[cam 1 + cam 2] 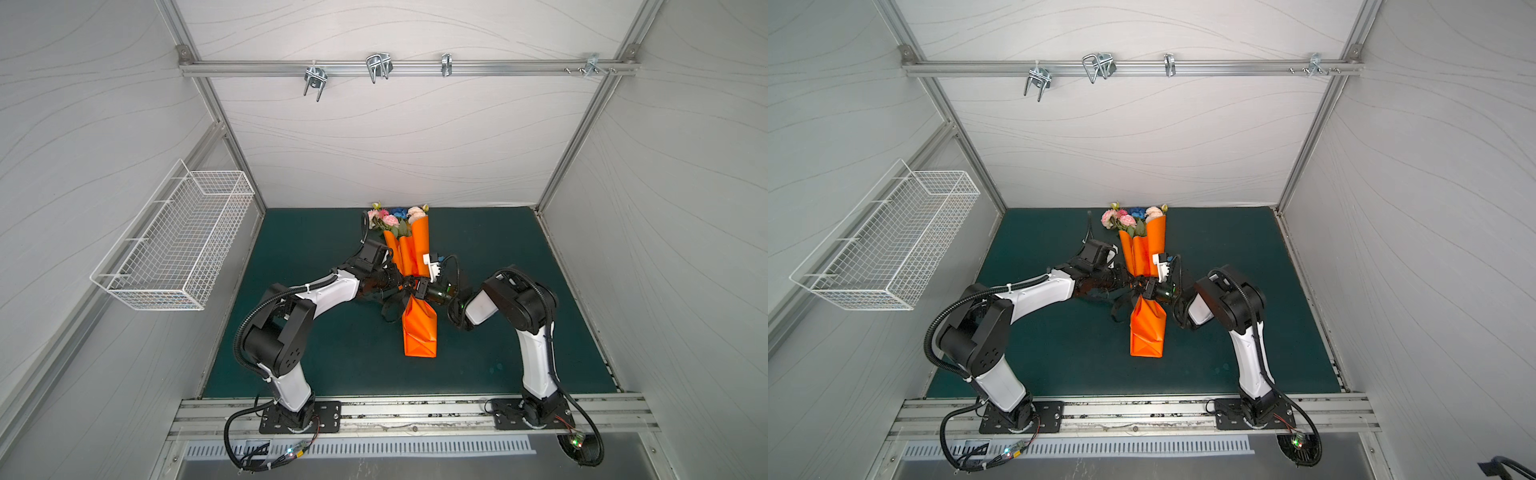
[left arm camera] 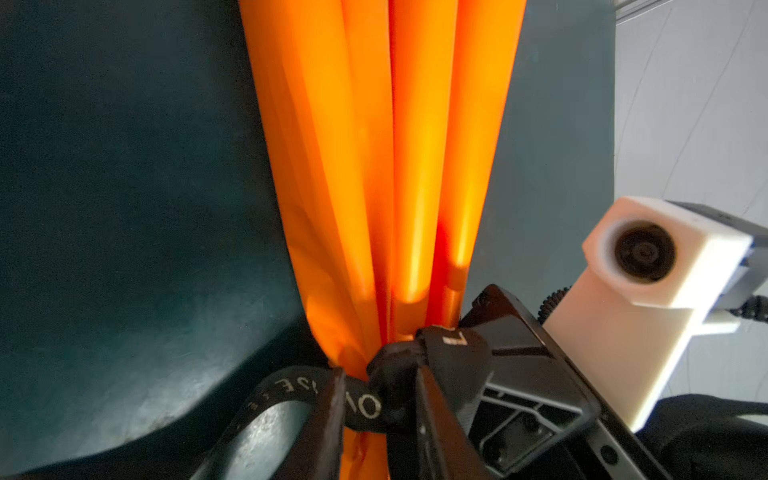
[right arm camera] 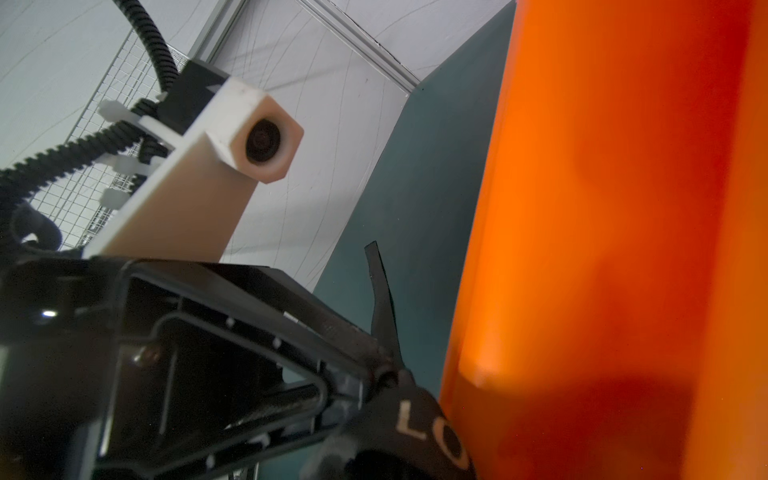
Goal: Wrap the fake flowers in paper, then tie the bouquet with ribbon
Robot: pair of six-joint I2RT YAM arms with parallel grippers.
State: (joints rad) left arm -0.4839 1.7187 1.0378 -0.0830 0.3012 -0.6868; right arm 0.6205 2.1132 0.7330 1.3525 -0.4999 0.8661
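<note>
Left wrist view: my left gripper (image 2: 380, 386) straddles the black printed ribbon (image 2: 368, 407), pinch unclear to me, right gripper (image 2: 432, 336) clamped on its tail, bouquet of fake flowers (image 1: 395, 218) lying wrapped on the green mat (image 1: 311, 332); uneven pulling could slip the knot.

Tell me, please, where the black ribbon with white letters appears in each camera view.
Both top views: the black ribbon sits at the pinched waist of the orange paper wrap, between the two arms.
Left wrist view: bottom centre, around the pinch.
Right wrist view: bottom edge, right of centre, letters "LO" showing.
Shared landmark: the orange paper wrap.
</note>
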